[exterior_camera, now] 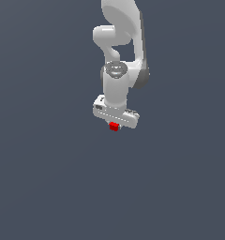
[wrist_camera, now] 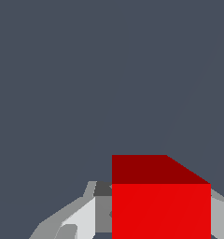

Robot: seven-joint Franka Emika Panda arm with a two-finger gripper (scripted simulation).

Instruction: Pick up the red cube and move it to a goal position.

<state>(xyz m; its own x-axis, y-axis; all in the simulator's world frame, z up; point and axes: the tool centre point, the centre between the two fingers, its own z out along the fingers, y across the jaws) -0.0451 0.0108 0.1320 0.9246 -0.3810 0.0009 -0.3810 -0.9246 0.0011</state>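
Observation:
The red cube (exterior_camera: 114,126) shows just under the white gripper bar in the exterior view, near the middle of the picture. In the wrist view the red cube (wrist_camera: 160,205) fills the space between the grey fingers (wrist_camera: 81,217), which press against its sides. My gripper (exterior_camera: 115,125) is shut on the cube. The fingertips are mostly hidden behind the bar and the cube in the exterior view. No goal marker shows in either view.
The white arm (exterior_camera: 119,56) stands upright behind the gripper. A plain dark grey surface (exterior_camera: 48,178) lies all around.

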